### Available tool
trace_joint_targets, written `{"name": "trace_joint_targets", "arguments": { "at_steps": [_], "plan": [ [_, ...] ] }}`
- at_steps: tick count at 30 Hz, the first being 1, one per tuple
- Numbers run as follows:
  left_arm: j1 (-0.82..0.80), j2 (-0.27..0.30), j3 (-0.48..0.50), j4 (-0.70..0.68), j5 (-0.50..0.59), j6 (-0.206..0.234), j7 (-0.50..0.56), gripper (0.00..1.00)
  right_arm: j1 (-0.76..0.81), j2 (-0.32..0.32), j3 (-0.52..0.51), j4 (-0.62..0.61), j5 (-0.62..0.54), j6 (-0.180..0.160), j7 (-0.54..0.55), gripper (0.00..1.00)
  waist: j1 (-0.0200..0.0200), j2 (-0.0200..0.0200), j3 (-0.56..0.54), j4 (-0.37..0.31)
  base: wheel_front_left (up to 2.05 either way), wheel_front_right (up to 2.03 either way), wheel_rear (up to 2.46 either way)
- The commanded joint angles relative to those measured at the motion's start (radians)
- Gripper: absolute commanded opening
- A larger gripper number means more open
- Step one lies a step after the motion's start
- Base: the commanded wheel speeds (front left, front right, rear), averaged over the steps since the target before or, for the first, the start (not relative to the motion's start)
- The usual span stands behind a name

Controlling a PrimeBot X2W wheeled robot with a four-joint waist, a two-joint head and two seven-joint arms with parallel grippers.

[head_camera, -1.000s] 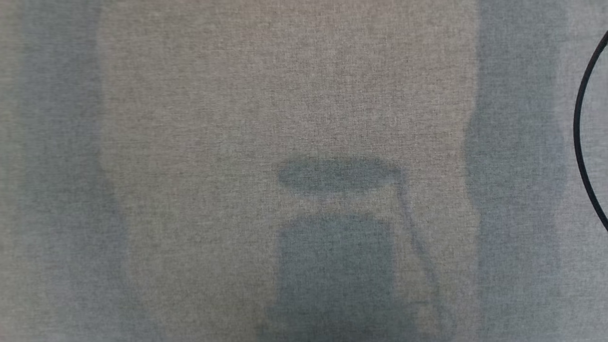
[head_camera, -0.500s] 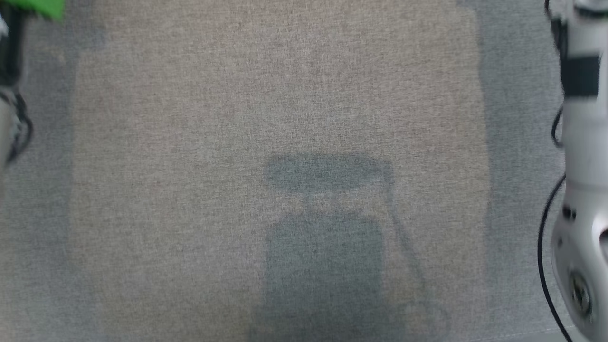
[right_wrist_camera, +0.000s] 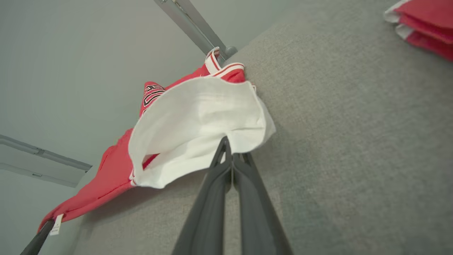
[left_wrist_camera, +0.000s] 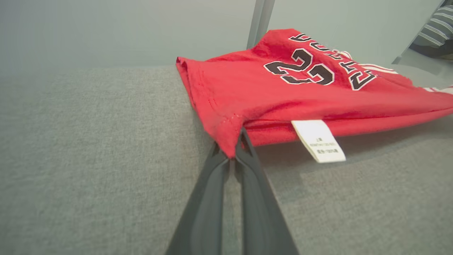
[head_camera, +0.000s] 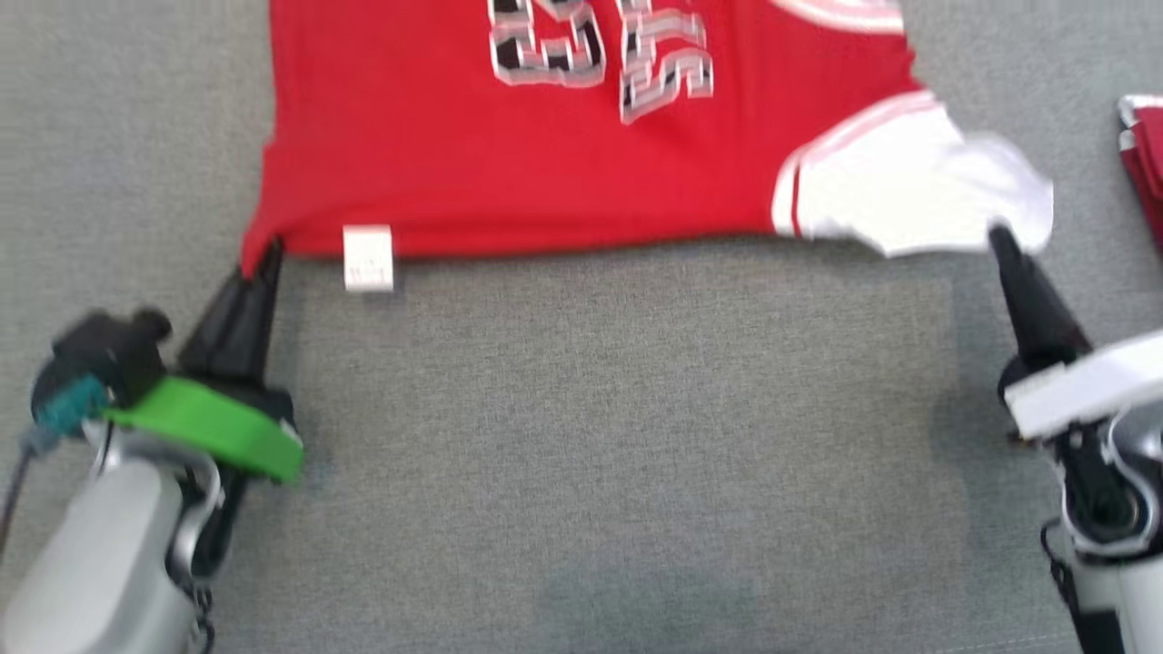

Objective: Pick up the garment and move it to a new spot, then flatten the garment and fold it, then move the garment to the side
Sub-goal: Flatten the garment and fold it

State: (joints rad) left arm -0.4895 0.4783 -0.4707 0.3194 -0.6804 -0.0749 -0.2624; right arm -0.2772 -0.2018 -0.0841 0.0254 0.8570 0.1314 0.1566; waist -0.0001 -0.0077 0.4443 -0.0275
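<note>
A red jersey (head_camera: pixel 509 154) with black-and-white lettering and a white sleeve (head_camera: pixel 899 191) hangs stretched across the top of the head view, above the grey cloth table (head_camera: pixel 618 436). My left gripper (head_camera: pixel 263 259) is shut on its lower left corner, seen close in the left wrist view (left_wrist_camera: pixel 233 148), beside a white label (left_wrist_camera: pixel 318 141). My right gripper (head_camera: pixel 999 238) is shut on the white sleeve's edge (right_wrist_camera: pixel 205 124). In the right wrist view the jersey's red body (right_wrist_camera: pixel 106 180) trails down toward the left gripper's fingers (right_wrist_camera: pixel 37 241).
Another red and white garment (head_camera: pixel 1147 150) lies at the table's right edge, also seen in the right wrist view (right_wrist_camera: pixel 424 24). A metal post (left_wrist_camera: pixel 260 21) stands behind the table. A person's striped sleeve (left_wrist_camera: pixel 435 33) shows at the far right of the left wrist view.
The head camera has shifted: bare table with shadows before, now both grippers and the stretched jersey are in sight. Half a second ago only the arms' edges showed at the sides.
</note>
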Motion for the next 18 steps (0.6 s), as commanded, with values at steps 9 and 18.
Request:
{"name": "trace_joint_targets", "arguments": {
  "at_steps": [9, 18],
  "plan": [
    [0.407, -0.048, 0.098, -0.208, 0.084, 0.116, -0.003, 0.00, 0.280, 0.013, 0.023, -0.028, 0.012, -0.001, -0.023, 0.00, 0.0001, 0.0077, -0.142, -0.003, 0.00, 0.00, 0.00],
    [0.666, -0.168, 0.170, -0.334, 0.165, 0.144, -0.003, 0.00, 0.421, -0.050, 0.067, -0.009, 0.010, -0.001, -0.114, 0.00, 0.0001, 0.0077, -0.151, 0.002, 0.00, 0.00, 0.00]
  ]
}}
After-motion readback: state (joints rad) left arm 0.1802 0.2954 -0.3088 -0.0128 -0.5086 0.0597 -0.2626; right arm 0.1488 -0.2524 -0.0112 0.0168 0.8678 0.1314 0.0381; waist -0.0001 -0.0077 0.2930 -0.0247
